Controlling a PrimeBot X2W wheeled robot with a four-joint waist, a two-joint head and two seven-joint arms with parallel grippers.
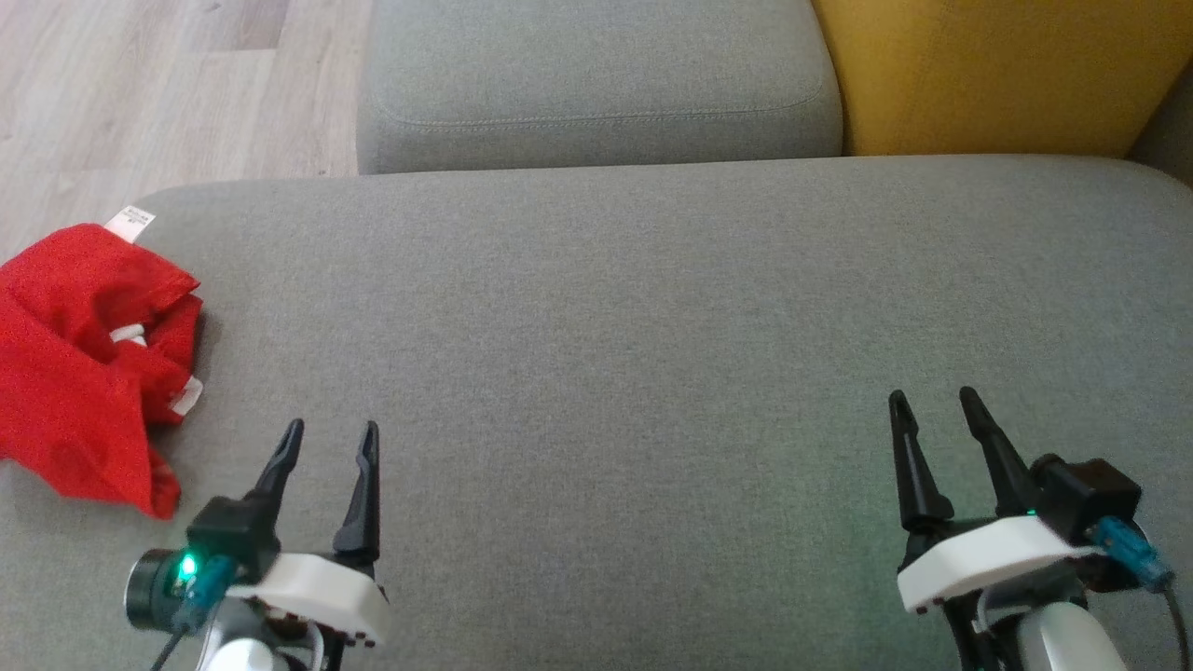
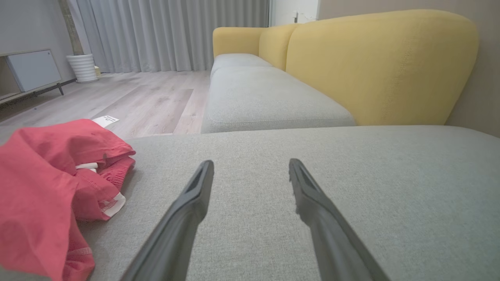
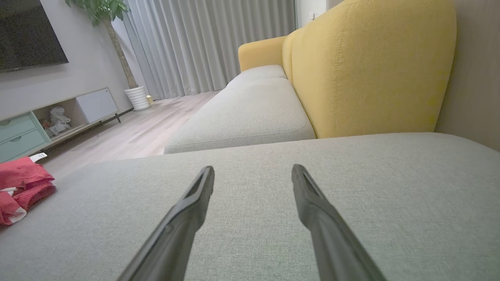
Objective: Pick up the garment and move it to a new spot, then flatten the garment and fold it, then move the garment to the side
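Left claw point(image 1: 334, 427) is spread wide with nothing in it, hanging low over the grey sofa cushion point(image 1: 652, 326). Right claw point(image 1: 933, 394) is the same deal over at the 3 o'clock side: fingers apart, empty.

Looks to me like we're right at the start, the pick-up. If it were my call, I'd send the left one since it's way closer. Come down from above onto a thick bunched ridge of the cloth instead of a thin hem, and pinch only fabric, not the cushion cover underneath. Then lift high enough that the trailing part doesn't drag.

The red garment point(image 1: 75, 363) is crumpled in a heap at roughly 9 o'clock from the left claw, near but not touching. It sits at the cushion's left edge, with a white label point(image 1: 130, 222) poking out at its 12 o'clock end. It's well apart from the right claw. The wooden floor point(image 1: 140, 84) is just past it, so a sloppy nudge could knock it off.
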